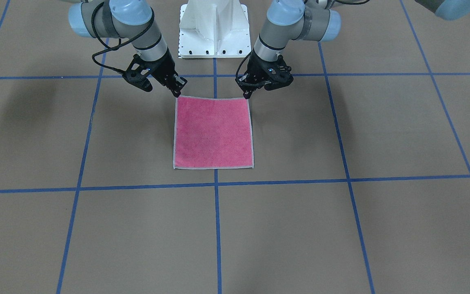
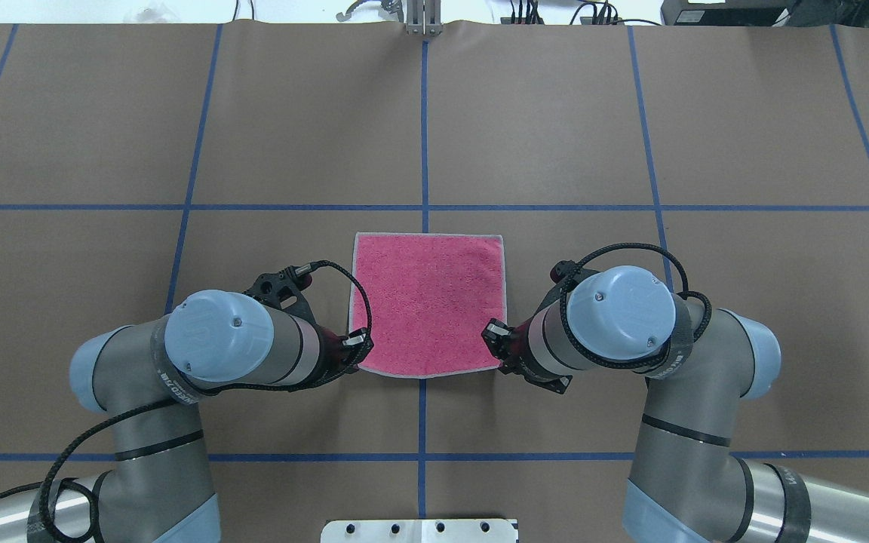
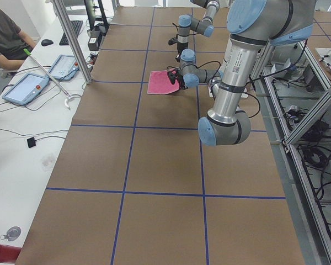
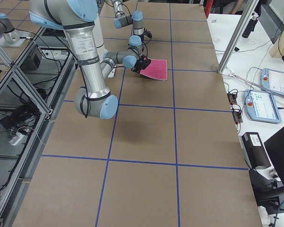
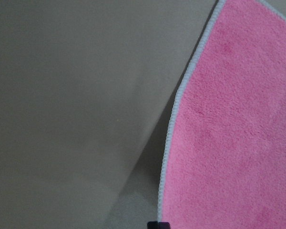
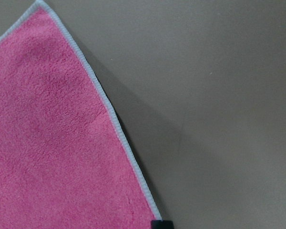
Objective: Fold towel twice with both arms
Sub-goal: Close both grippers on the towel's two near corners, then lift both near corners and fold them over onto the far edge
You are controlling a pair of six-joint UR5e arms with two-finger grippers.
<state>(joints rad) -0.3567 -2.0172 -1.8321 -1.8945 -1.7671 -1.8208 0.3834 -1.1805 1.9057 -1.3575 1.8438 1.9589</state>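
Note:
The towel [image 1: 213, 132] lies pink face up on the brown table near its middle, with a pale grey hem all round; it also shows in the overhead view [image 2: 428, 302]. My left gripper [image 1: 246, 96] [image 2: 359, 348] is shut on the towel's near corner on my left side. My right gripper [image 1: 176, 93] [image 2: 492, 335] is shut on the near corner on my right side. Both corners are raised slightly: the wrist views show the hem [image 5: 174, 119] [image 6: 109, 114] casting a shadow on the table. The near edge sags a little between the grippers. The grey face is hidden.
The white bolted pedestal [image 1: 214, 28] stands just behind the grippers on my side. Blue tape lines [image 1: 217, 228] mark a grid on the table. An operators' desk with tablets [image 3: 27, 88] and a seated person [image 3: 3, 33] runs along the far side.

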